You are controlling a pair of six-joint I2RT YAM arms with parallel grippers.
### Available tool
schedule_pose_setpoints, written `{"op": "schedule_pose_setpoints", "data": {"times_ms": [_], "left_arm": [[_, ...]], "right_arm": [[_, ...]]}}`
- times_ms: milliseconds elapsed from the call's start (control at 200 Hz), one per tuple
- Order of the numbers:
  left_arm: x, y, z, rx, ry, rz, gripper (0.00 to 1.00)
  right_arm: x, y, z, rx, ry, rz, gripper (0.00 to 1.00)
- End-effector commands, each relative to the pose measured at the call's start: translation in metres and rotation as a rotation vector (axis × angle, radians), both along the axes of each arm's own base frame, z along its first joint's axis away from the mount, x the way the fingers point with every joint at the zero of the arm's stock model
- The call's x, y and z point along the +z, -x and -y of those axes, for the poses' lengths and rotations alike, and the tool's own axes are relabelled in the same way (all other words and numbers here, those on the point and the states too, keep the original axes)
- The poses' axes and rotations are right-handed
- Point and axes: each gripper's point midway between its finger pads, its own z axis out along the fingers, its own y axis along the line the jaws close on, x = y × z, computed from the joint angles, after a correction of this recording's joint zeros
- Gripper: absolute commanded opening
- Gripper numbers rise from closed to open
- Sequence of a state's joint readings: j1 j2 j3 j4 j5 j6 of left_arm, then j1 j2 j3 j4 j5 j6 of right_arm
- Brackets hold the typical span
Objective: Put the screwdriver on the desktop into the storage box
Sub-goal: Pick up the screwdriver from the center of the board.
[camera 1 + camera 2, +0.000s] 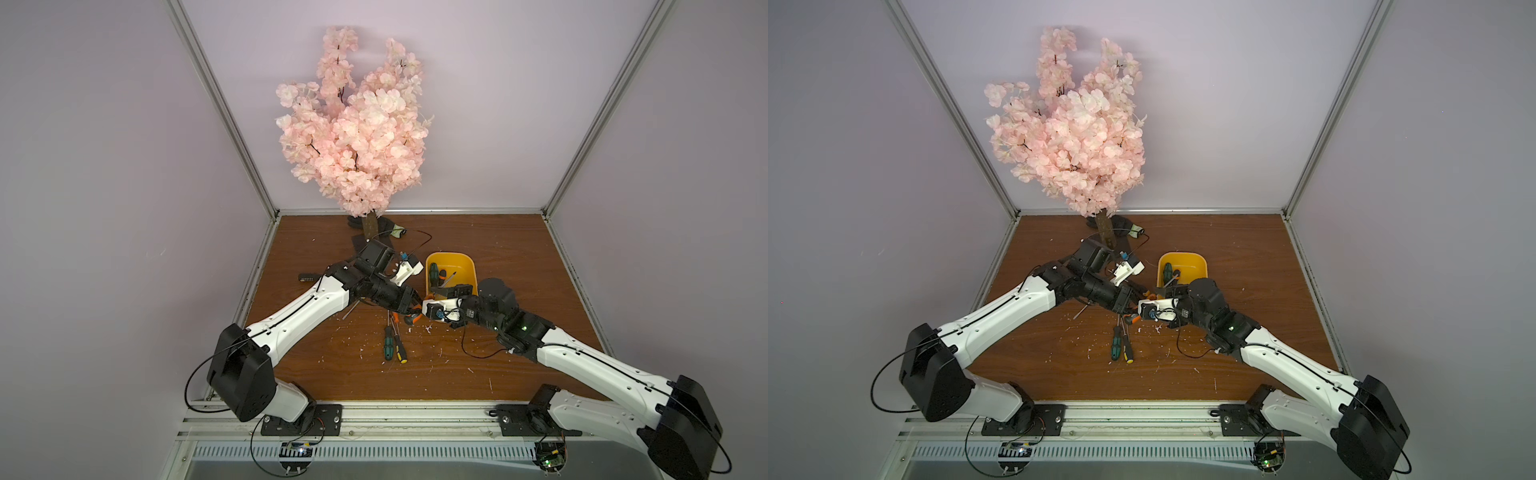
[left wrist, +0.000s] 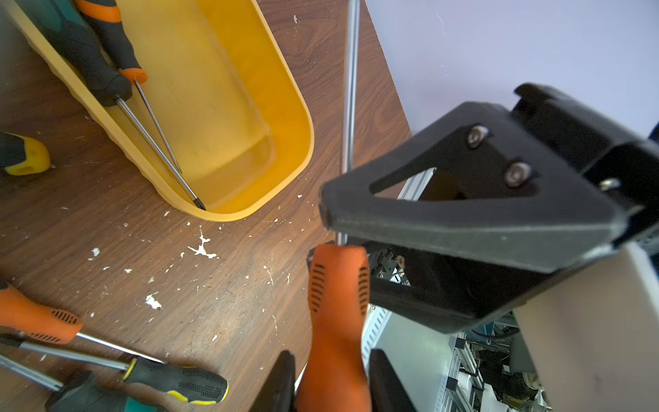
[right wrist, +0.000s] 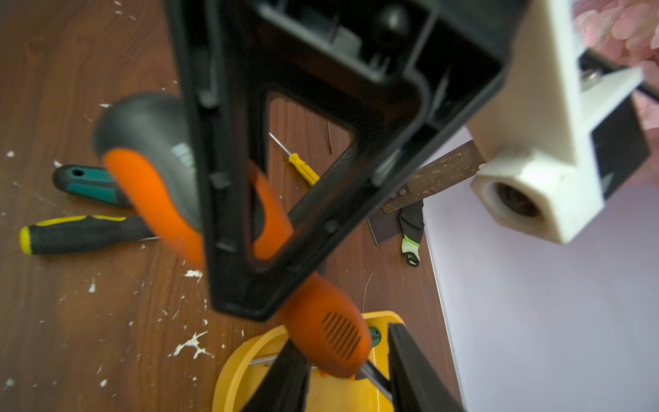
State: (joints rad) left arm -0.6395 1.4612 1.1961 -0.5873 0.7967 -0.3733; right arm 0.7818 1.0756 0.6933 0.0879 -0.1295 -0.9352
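Left wrist view shows you the left gripper [image 2: 333, 371] clamped on the handle of an orange screwdriver [image 2: 337, 303], lifted off the desktop [image 2: 221, 285] just off the near end of the storage box [image 2: 306, 142]. The right gripper [image 3: 340, 335] straddles the same tool where handle meets shaft. You cannot tell from these views whether it has bitten yet, so it reads as a handover in mid-step.

Done so far: two screwdrivers lie inside the box, a green-and-black one [image 2: 82, 53] and a slim orange-and-black one [image 2: 114, 39], their tips resting toward one end.

Left for you: the held tool is not in the box yet. On the desktop near the arms you have a green-handled screwdriver [image 1: 388, 343], a yellow-and-black one [image 1: 401, 351], another orange-handled one [image 2: 35, 317], and a small yellow one [image 3: 303, 167] farther off. My judgement is that you are under halfway through.
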Motion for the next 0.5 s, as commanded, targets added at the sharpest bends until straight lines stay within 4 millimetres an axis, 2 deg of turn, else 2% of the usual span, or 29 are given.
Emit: {"op": "schedule_pose_setpoints", "data": {"times_ms": [0,160,325,365,410,495], "left_arm": [[0.014,0.002,0.000,-0.014,0.021,0.038,0.08],[0.018,-0.003,-0.001,0.005,0.015,0.059,0.09],[0.023,-0.011,-0.004,0.028,0.014,0.081,0.11],[0.023,-0.013,-0.004,0.036,0.009,0.089,0.15],[0.024,-0.016,-0.006,0.052,0.000,0.100,0.30],[0.025,-0.026,-0.011,0.094,-0.016,0.121,0.41]], "right_arm": [[0.031,0.000,-0.007,0.013,-0.066,0.041,0.29],[0.028,0.003,-0.005,0.012,-0.064,0.023,0.14],[0.028,0.006,-0.005,0.009,-0.094,0.002,0.07],[0.028,0.005,-0.005,0.003,-0.101,-0.001,0.05],[0.029,0.005,-0.004,-0.008,-0.108,-0.003,0.05],[0.029,0.002,-0.001,-0.039,-0.118,-0.018,0.03]]}}
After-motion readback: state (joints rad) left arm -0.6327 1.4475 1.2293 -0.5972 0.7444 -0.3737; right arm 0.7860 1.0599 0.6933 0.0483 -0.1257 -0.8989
